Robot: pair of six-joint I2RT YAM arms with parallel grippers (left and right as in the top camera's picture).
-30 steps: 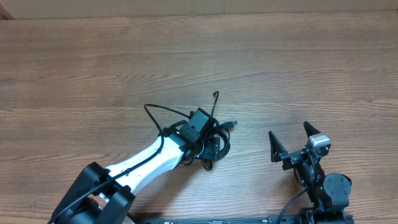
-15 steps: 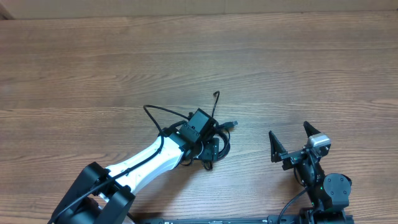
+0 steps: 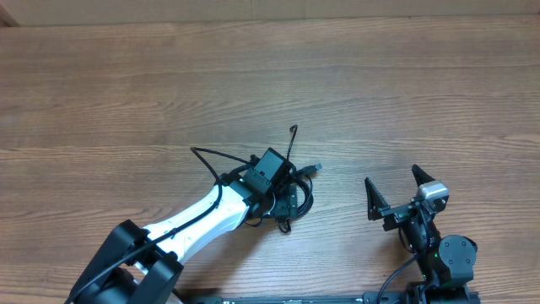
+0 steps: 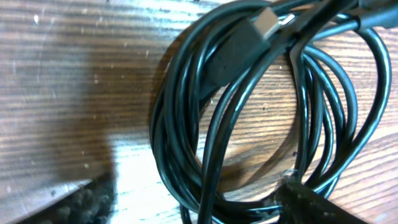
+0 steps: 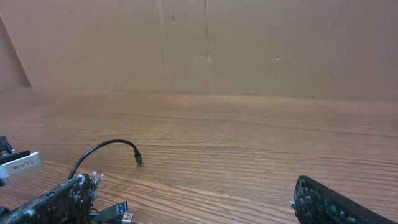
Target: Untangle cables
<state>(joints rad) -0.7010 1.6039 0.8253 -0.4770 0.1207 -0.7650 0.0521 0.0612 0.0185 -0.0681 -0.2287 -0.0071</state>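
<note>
table (image 3: pixel 422 84) room is plentiful, but the left gripper (image 4: pixel 196 199), fingers spread and grasping nothing, straddles the cables (image 4: pixel 174 137), bunched in one coil at centre front. if it closes on the whole bundle, i judge the loops lift together and cinch tighter. the right gripper (image 3: pixel 391 174), also spread and empty, sits well apart, and the plug (image 4: pixel 266 20) lying across the loops may snag.
</note>
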